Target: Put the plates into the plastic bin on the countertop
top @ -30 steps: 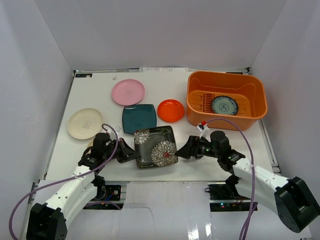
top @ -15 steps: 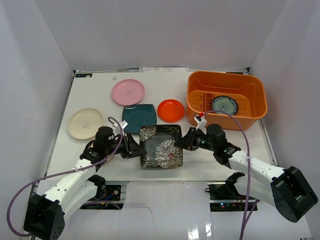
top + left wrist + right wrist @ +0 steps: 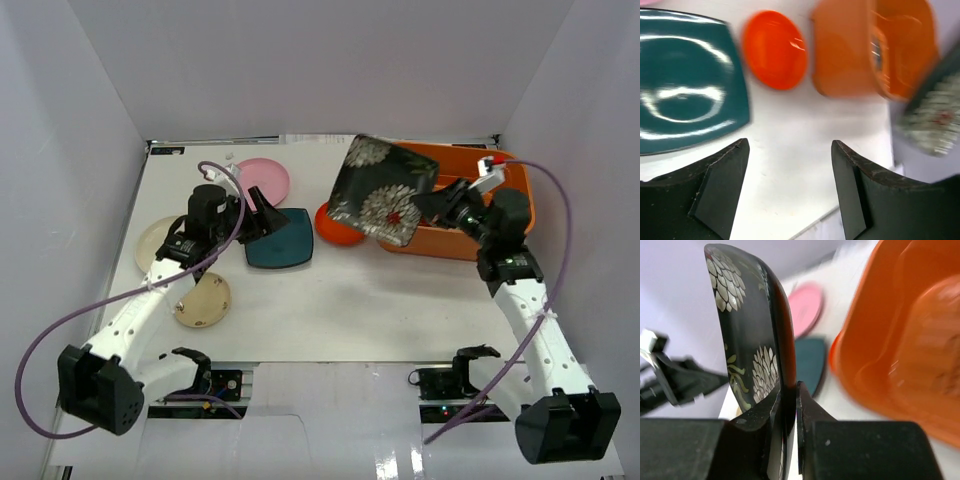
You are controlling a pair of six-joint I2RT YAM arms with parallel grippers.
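Observation:
My right gripper [image 3: 422,206] is shut on the edge of the square dark plate with white flowers [image 3: 383,188], holding it tilted in the air at the near-left corner of the orange plastic bin [image 3: 445,241]. In the right wrist view the plate [image 3: 740,330] stands on edge between the fingers [image 3: 788,390], with the bin [image 3: 900,340] to the right. My left gripper [image 3: 262,210] is open and empty above the square teal plate [image 3: 282,242]. The left wrist view shows the open gripper [image 3: 789,150], the teal plate [image 3: 685,95] and the orange-red dish [image 3: 775,50]. The pink plate [image 3: 262,178] lies behind the left gripper.
The cream plate [image 3: 150,240] lies partly under my left arm. A small tan round dish [image 3: 202,298] sits near the front left. The orange-red dish [image 3: 328,226] is half hidden behind the lifted plate. Pale walls enclose the white countertop [image 3: 350,310].
The right gripper shut on the dark flowered plate and lifted it from the table's front toward the bin. The left gripper let go, opened and drew back over the teal plate.

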